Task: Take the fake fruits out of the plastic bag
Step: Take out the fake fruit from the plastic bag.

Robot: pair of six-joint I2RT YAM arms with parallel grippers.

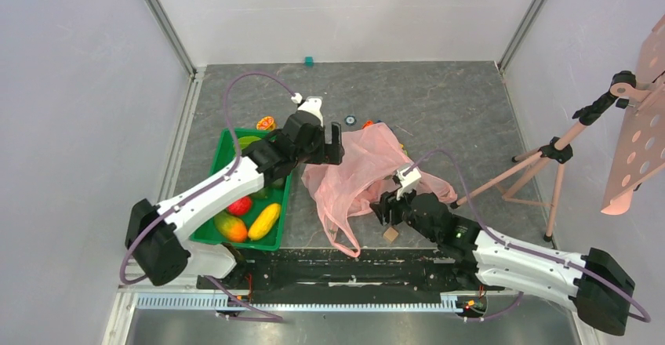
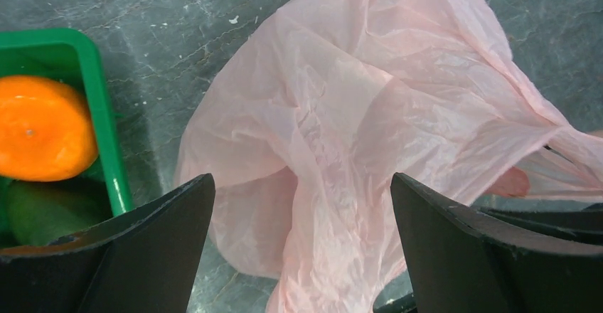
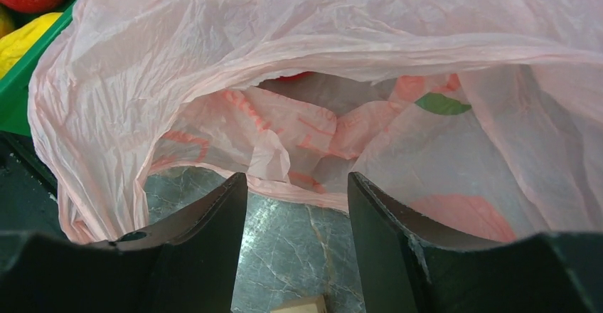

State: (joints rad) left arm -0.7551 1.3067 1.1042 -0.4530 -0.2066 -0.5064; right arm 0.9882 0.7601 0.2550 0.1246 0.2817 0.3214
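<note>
Top external: grey marbled table (image 1: 459, 102) under plastic bag (image 1: 362, 165), white walls (image 1: 345, 8) around.

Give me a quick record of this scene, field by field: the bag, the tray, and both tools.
bag: pink, crumpled, mouth facing the right arm
left tool: open, over the bag's left side
right tool: half open, at the bag's mouth, holding nothing
tray: green, left of the bag
in tray: red fruit, mango, yellow fruit, orange ball
fruit inside bag: cannot tell
</note>
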